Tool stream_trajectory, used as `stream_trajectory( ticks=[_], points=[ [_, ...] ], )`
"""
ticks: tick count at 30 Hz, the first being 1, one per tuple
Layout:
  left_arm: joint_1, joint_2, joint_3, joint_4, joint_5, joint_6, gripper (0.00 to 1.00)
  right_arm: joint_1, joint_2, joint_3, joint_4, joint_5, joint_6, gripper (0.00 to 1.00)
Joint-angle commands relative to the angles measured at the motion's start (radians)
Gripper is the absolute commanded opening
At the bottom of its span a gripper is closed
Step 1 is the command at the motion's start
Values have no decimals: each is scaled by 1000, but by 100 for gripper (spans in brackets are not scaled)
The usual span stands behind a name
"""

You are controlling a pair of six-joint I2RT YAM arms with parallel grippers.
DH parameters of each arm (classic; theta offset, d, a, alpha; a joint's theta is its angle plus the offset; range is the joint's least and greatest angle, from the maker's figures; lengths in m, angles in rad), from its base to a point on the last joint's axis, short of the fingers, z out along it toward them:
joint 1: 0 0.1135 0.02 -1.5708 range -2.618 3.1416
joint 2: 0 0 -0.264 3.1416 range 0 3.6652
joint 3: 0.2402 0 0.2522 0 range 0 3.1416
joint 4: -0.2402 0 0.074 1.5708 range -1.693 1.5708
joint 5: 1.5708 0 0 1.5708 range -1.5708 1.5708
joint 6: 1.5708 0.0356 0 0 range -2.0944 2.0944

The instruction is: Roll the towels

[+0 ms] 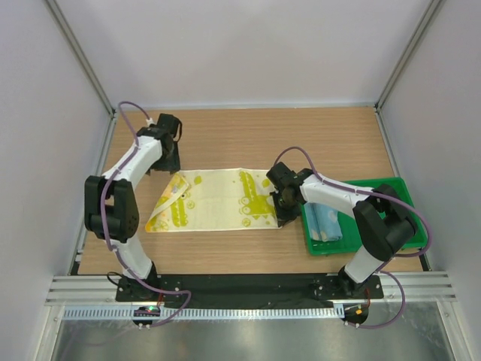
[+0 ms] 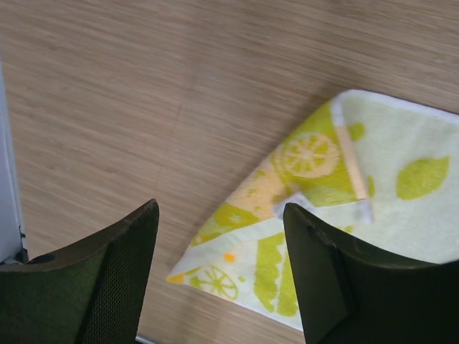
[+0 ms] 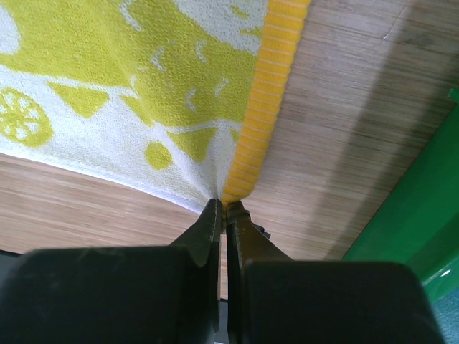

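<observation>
From the top camera I see the yellow towel (image 1: 218, 199) spread flat in the middle of the bench (image 1: 248, 135), with its left corner folded back over itself. My left tool (image 1: 171, 164) hangs just beyond that folded end, at the towel's far left corner. My right tool (image 1: 285, 214) sits at the towel's near right corner. The blue towel (image 1: 325, 220) lies in the green tray (image 1: 391, 184) at the right, just beside the right arm.

On the left wrist camera, the fingers (image 2: 122, 272) stand well apart with nothing between them. Bare wood lies below, and the folded corner with its lemon-slice print sits to the right.

On the right wrist camera, the fingers (image 3: 208, 229) are pressed together, clamped on the yellow towel's corner where the orange striped band meets the edge. The tray wall shows at the lower right.
</observation>
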Motion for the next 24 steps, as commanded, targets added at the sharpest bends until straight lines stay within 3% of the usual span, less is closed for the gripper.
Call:
stream_trajectory(
  ticks=[1, 6, 8, 10, 14, 21, 24],
  points=[
    [74, -79, -5, -95, -41, -35, 72, 4, -18, 22, -5, 7, -19, 1],
    [102, -258, -119, -55, 87, -60, 70, 4, -22, 23, -14, 8, -23, 1],
    [70, -318, -172, 19, 224, -29, 69, 2, -18, 23, -9, 7, -26, 1],
    [-18, -317, -180, 46, 224, -6, 72, 2, -12, 26, -6, 4, -27, 1],
    [-115, -144, -114, 27, 181, 2, 73, 4, 10, 37, 3, -8, -20, 1],
    [-137, 54, -51, 67, 209, -12, 69, 4, 2, 34, -2, 2, -17, 1],
    [-137, 91, -42, 81, 188, -17, 58, 2, -2, 30, -6, -4, -16, 1]
  ],
)
